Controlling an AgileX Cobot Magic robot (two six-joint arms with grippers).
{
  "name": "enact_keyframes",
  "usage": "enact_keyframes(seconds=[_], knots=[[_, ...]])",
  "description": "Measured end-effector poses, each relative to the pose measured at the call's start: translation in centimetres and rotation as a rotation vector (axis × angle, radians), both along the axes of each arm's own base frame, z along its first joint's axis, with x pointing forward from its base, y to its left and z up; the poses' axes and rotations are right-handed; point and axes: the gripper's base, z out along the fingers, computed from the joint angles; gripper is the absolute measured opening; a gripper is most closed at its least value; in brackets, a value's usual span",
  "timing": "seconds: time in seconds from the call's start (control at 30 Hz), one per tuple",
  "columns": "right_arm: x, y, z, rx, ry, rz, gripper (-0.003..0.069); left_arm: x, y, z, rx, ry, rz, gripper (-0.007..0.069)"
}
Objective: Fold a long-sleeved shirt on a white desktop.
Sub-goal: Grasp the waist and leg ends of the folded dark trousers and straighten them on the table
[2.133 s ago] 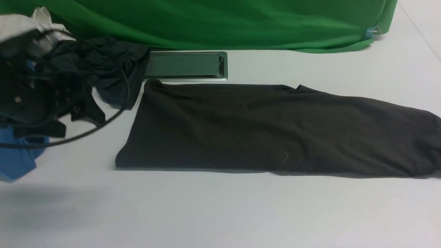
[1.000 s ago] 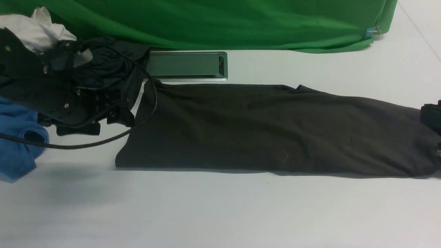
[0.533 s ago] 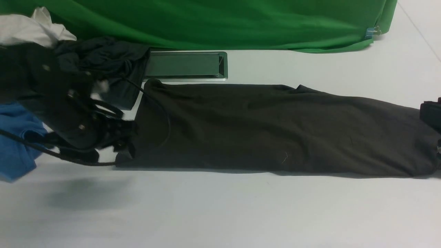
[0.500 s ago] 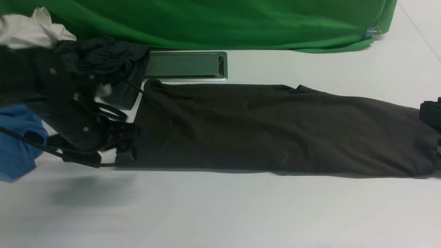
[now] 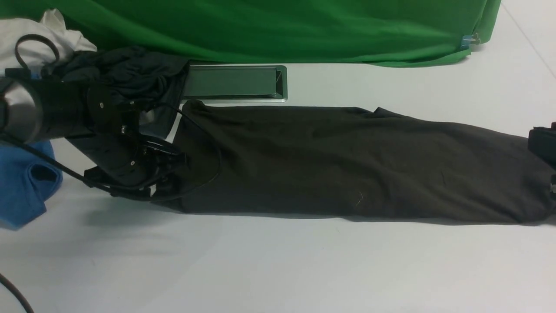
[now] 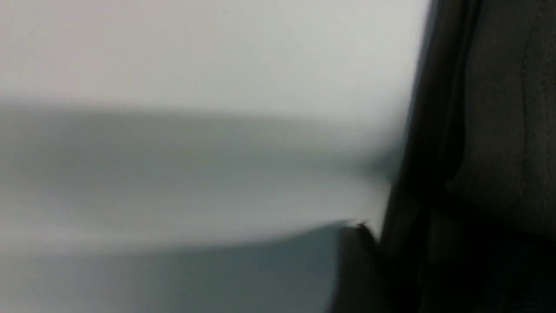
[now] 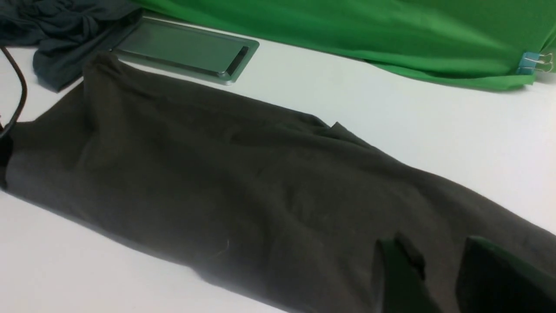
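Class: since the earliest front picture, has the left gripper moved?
Yes. The left gripper has moved rightward and down, reaching the shirt's left end.

I see bare bench point(image 5: 278, 269) nearer than my left fingers point(image 5: 167, 184); beyond them a heap of clothes point(image 5: 126, 74) and the cable hatch point(image 5: 234, 82) crowd the way.

Shirt point(image 5: 347, 161) lies on desktop point(image 5: 278, 261) (hatch point(image 5: 234, 82) behind).
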Motion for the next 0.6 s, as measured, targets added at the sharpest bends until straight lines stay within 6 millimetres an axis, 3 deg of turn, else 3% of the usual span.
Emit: enact_keyframes(seconds=[0.07, 0.1, 0.17, 0.37, 0.43, 0.6], knots=[[0.0, 0.0, 0.0, 0.001, 0.000, 0.000, 0.0239, 0.0, 0.1, 0.0, -0.004, 0.001, 0.005, 0.0201], [0.0, 0.0, 0.0, 0.001, 0.000, 0.000, 0.0239, 0.0, 0.2, -0.1, -0.014, 0.008, 0.018, 0.0099], [0.0, 0.0, 0.0, 0.002, 0.000, -0.001, 0.0239, 0.0, 0.5, -0.1, -0.031, 0.017, 0.039, 0.0043], [0.0, 0.0, 0.1, 0.040, 0.004, -0.022, 0.0237, -1.7, 2.0, 0.7, -0.051, 0.046, 0.085, 0.0029], [0.1, 0.0, 0.2, 0.063, -0.003, -0.035, 0.0237, -3.4, 3.4, 1.4, -0.047, 0.062, 0.115, 0.0027], [0.3, 0.0, 0.6, 0.097, -0.048, -0.054, 0.0237, -6.5, 7.4, 5.1, -0.048, -0.069, 0.264, 0.0026]])
